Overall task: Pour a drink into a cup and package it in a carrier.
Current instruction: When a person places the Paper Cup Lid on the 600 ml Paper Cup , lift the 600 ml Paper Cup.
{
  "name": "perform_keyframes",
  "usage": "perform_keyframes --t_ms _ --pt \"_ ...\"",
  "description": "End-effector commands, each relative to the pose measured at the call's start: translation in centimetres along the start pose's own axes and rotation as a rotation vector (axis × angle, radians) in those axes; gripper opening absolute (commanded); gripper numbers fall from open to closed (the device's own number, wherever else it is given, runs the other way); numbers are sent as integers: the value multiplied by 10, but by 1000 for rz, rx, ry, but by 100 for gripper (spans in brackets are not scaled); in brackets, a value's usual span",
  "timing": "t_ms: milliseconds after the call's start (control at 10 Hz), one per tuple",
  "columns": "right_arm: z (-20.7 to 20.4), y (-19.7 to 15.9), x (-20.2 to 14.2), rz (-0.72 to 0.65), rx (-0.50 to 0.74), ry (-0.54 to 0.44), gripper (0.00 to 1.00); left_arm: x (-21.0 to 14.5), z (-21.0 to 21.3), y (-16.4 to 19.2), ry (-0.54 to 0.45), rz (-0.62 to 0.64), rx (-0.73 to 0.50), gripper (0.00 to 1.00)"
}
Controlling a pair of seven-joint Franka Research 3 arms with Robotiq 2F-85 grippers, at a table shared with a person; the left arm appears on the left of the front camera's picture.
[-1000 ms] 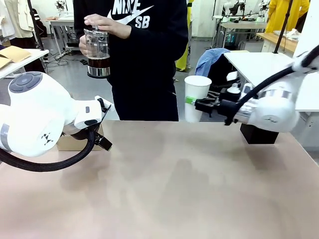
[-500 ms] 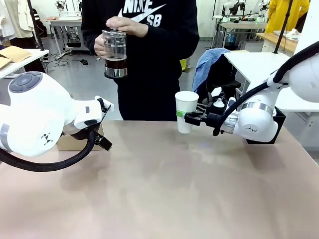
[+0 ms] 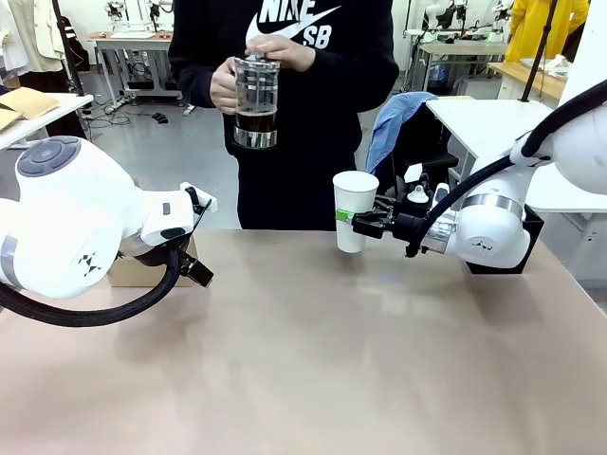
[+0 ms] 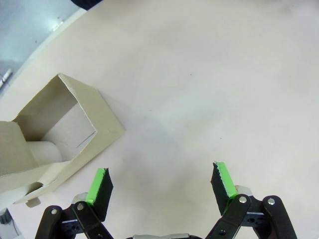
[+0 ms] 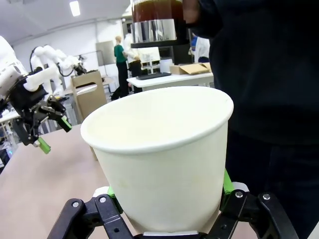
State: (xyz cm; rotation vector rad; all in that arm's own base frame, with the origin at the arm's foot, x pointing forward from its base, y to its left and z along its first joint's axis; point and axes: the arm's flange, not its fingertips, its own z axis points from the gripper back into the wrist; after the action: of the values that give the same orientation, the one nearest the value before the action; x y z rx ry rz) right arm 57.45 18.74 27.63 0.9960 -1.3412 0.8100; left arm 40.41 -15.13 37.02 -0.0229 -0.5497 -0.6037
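Observation:
The tall white cup (image 3: 355, 209) is upright near the table's far edge, and my right gripper (image 3: 354, 219) is shut around its lower half. The right wrist view shows the cup (image 5: 159, 159) from close up, its inside looking pale and empty, held in the right gripper (image 5: 168, 201). A person across the table holds a glass press jug (image 3: 256, 100) containing the dark drink (image 3: 256, 122), up and to the left of the cup. The brown carrier (image 3: 131, 273) stands at the left behind my left arm. My left gripper (image 4: 162, 185) hangs open over bare table beside the carrier (image 4: 55, 134).
A black square box (image 3: 496, 256) sits at the far right behind my right arm. My bulky left arm (image 3: 66, 223) covers the table's left side. The tan tabletop (image 3: 332, 360) stretches bare across the middle and front.
My right arm has carried the cup left and down towards the table, then held still. The person has stepped right, bringing the jug closer to the cup. My left arm has not moved.

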Motion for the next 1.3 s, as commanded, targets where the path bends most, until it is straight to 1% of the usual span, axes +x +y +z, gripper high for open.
perform_keyframes --t_ms 0,1200 --pt "-2 0 0 -2 -27 -3 80 0 0 0 -1 -1 -1 100" --pt "-2 0 0 -2 -27 -3 80 0 0 0 -1 -1 -1 100"
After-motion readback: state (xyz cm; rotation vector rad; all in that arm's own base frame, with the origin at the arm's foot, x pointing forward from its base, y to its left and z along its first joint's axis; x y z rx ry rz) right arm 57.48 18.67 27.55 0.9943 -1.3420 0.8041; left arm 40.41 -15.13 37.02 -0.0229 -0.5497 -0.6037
